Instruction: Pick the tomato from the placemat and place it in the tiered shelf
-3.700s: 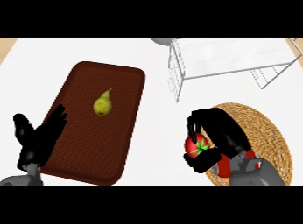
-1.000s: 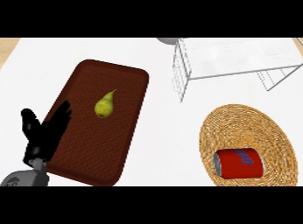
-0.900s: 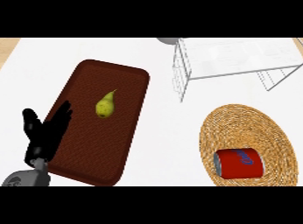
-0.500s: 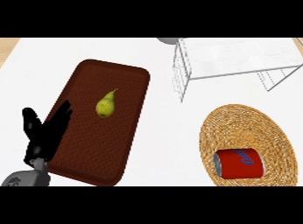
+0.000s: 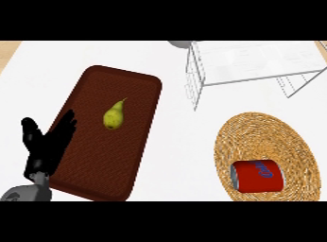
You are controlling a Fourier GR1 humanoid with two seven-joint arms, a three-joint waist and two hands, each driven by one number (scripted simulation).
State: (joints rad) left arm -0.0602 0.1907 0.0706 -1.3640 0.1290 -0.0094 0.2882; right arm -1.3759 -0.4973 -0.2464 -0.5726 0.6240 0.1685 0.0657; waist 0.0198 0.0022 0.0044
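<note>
Left hand (image 5: pixel 46 149) open, fingers up, holding nothing, beside brown tray (image 5: pixel 135 142) with pear (image 5: pixel 114 116); red can (image 5: pixel 255 176) on woven placemat (image 5: pixel 264 137); wire shelf (image 5: pixel 250 66) beyond.

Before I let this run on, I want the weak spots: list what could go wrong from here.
1. No tomato shows on the woven placemat or visibly in the wire shelf, and the right hand is out of view, so the placement cannot be confirmed.
2. The red can lying on the placemat might be mistaken for the tomato.
3. The left hand rests at the brown tray's edge; a move could nudge the tray and roll the pear.
</note>
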